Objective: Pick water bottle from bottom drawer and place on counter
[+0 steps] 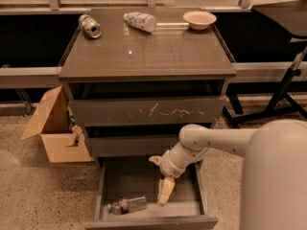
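The water bottle (127, 205) lies on its side at the front left of the open bottom drawer (149, 222), the only thing in it. My gripper (161, 177) hangs inside the drawer, just right of the bottle and a little above it, not touching it. It is open and empty; one tan finger (166, 190) points down, the other shows as a short tip further up. My white arm reaches in from the lower right. The counter (144, 51) is the glossy dark top of the cabinet above.
On the counter's far edge lie a silver-green can (90, 25), a fat patterned bottle (140, 20) and a tan bowl (199, 19). An open cardboard box (53, 128) stands on the floor to the left. A black stand (283, 90) is at the right.
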Controlling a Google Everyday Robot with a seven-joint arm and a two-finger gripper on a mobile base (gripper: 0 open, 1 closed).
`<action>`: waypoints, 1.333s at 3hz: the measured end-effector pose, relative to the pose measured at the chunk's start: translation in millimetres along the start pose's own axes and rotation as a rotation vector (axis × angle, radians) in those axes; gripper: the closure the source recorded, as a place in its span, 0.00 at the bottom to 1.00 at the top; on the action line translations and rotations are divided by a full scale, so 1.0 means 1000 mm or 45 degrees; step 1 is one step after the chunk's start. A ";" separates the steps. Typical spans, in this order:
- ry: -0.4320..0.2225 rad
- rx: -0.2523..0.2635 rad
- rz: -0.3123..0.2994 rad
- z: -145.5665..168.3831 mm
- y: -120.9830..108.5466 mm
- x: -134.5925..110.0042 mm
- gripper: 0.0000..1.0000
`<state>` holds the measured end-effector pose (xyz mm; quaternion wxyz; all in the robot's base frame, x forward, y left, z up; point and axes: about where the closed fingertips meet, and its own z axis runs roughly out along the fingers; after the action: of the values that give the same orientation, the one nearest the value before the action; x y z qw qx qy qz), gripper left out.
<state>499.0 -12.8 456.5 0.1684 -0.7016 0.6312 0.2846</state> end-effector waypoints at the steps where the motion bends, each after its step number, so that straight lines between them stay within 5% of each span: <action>1: 0.065 0.012 -0.004 0.046 -0.021 0.013 0.00; 4: 0.153 0.124 -0.077 0.140 -0.057 0.040 0.00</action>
<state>530.3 47.4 315.4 0.1728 -0.7270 0.6319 0.2056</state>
